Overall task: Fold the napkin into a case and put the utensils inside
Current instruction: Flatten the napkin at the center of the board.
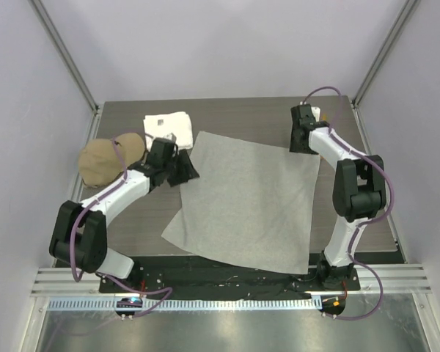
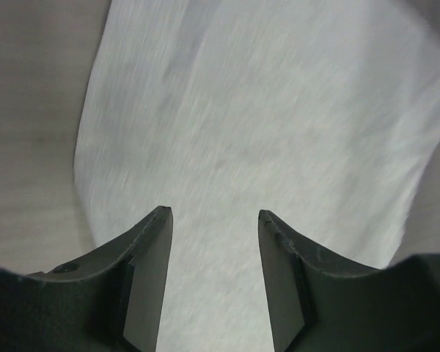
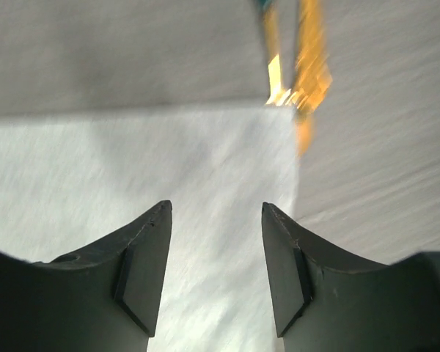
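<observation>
Left gripper (image 2: 215, 220) jaws parted, nothing between; napkin (image 2: 264, 110) spread flat below; tan cap and white towel on table (image 2: 29, 147) at left.

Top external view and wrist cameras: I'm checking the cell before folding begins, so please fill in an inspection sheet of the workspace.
Surface: dark wood-grain table, no spills seen.
Job's things: grey napkin spread open, not yet folded; utensils blurred, orange-yellow with a teal bit, beside the napkin's far right corner; count unclear.
Clutter: white towel and tan cap at far left.
Grippers: left gripper and right gripper over the napkin, jaws apart, holding nothing.
Cables: purple cables run along both arms, off the cloth.
Surroundings: pale walls, metal frame posts; nothing else seen.
</observation>
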Tool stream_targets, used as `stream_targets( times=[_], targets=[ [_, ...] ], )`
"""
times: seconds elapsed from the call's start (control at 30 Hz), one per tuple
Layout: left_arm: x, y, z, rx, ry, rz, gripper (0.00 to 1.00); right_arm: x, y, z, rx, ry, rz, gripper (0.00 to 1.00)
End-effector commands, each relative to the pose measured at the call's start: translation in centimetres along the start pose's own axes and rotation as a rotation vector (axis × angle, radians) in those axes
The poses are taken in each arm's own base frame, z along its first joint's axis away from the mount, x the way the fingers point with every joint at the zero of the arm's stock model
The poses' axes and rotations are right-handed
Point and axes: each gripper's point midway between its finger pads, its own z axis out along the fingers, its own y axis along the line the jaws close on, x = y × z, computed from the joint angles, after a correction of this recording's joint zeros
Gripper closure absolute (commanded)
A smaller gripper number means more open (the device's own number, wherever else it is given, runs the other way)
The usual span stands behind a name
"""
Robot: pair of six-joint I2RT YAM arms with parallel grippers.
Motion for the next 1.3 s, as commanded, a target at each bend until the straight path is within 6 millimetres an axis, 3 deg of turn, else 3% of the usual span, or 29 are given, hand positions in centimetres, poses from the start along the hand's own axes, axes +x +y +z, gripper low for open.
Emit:
stream_targets(
  times=[0.0, 0.13, 0.27, 0.43, 0.47, 0.5, 0.57, 0.63, 0.7, 0.77, 0.8, 0.97, 1.1, 1.17, 1.2, 1.23, 1.27],
  targets=[
    [4.3, -1.3, -2.5, 0.107, 0.069, 0.005, 0.46, 2.1, 5.2, -4.1, -0.187, -0.036, 0.138, 0.43],
    [5.1, -1.8, -4.7, 0.129, 0.031, 0.005, 0.44, 3.5, 7.6, -3.3, -0.200, 0.012, 0.127, 0.44],
    [5.2, -1.4, -6.8, 0.119, 0.010, 0.002, 0.41, 5.8, 9.5, -0.9, -0.154, 0.059, 0.044, 0.43],
    [4.4, -1.2, -9.2, 0.107, -0.041, 0.011, 0.37, 5.9, 11.0, 0.8, -0.123, 0.034, -0.009, 0.42],
    [4.5, -1.2, -9.4, 0.105, -0.036, 0.009, 0.36, 5.1, 11.5, 0.9, -0.131, 0.019, -0.011, 0.42],
    [4.3, -1.4, -9.7, 0.111, -0.037, 0.008, 0.36, 5.7, 11.7, 2.0, -0.117, 0.036, -0.040, 0.42],
    [4.6, -1.4, -10.0, 0.108, -0.019, 0.004, 0.35, 4.6, 12.4, 2.4, -0.119, 0.026, -0.054, 0.41],
    [4.4, -1.7, -10.4, 0.115, -0.021, 0.005, 0.34, 4.9, 13.0, 3.7, -0.113, 0.030, -0.089, 0.41],
    [4.3, -1.9, -10.8, 0.120, -0.025, 0.007, 0.33, 3.1, 13.7, 4.5, -0.105, -0.006, -0.103, 0.40],
    [4.2, -2.0, -11.2, 0.122, -0.025, 0.009, 0.33, 3.4, 13.6, 6.3, -0.061, 0.015, -0.160, 0.39],
    [4.1, -2.0, -11.3, 0.119, -0.022, 0.010, 0.32, 1.2, 14.0, 6.2, -0.065, -0.023, -0.154, 0.39],
    [4.6, -1.9, -10.9, 0.112, 0.005, 0.009, 0.28, -1.7, 14.5, 8.1, -0.024, -0.055, -0.246, 0.39],
    [5.7, 0.0, -9.3, 0.013, 0.060, -0.010, 0.27, -3.1, 13.4, 7.2, -0.031, -0.052, -0.258, 0.37],
    [5.7, 0.4, -8.5, -0.006, 0.052, -0.027, 0.32, -3.3, 12.7, 6.1, -0.027, -0.057, -0.263, 0.38],
    [6.1, 0.8, -8.1, -0.013, 0.056, -0.041, 0.35, -5.0, 12.0, 4.1, -0.036, -0.094, -0.228, 0.38],
    [6.4, 0.7, -7.8, -0.001, 0.061, -0.051, 0.38, -5.3, 11.9, 3.0, -0.052, -0.102, -0.211, 0.37],
    [6.3, 0.5, -7.3, 0.011, 0.056, -0.056, 0.39, -4.3, 11.6, 2.6, -0.065, -0.082, -0.209, 0.37]
  ],
)
